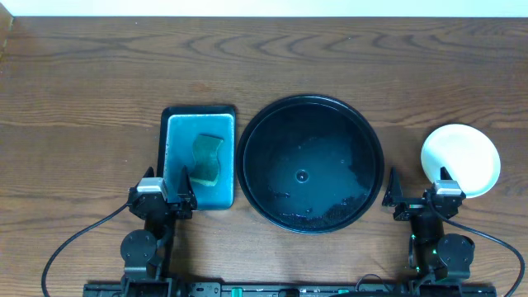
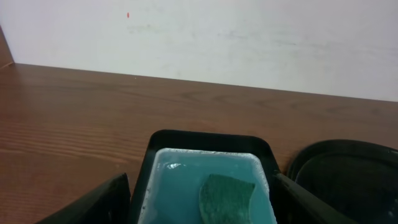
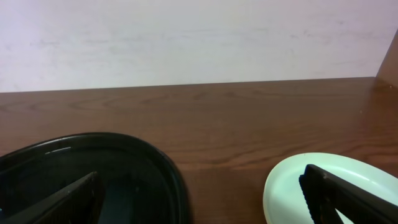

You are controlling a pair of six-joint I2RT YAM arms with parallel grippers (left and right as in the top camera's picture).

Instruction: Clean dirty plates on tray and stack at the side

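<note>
Tray (image 1: 272,157) has no plates on it. The plates (image 1: 460,159) sit in one pile on the table, just R of the tray; you only see the top one. Left gripper (image 1: 167,177) & right gripper (image 1: 417,177): left part open, right wide open, both holding nothing. Job looks done. Next: prob. just park the arms.

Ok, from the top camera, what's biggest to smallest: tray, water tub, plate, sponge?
Largest: the black tray.
Then the water tub.
Then the pale plate, about as wide as the tub but less long.
Smallest: the sponge.
</note>
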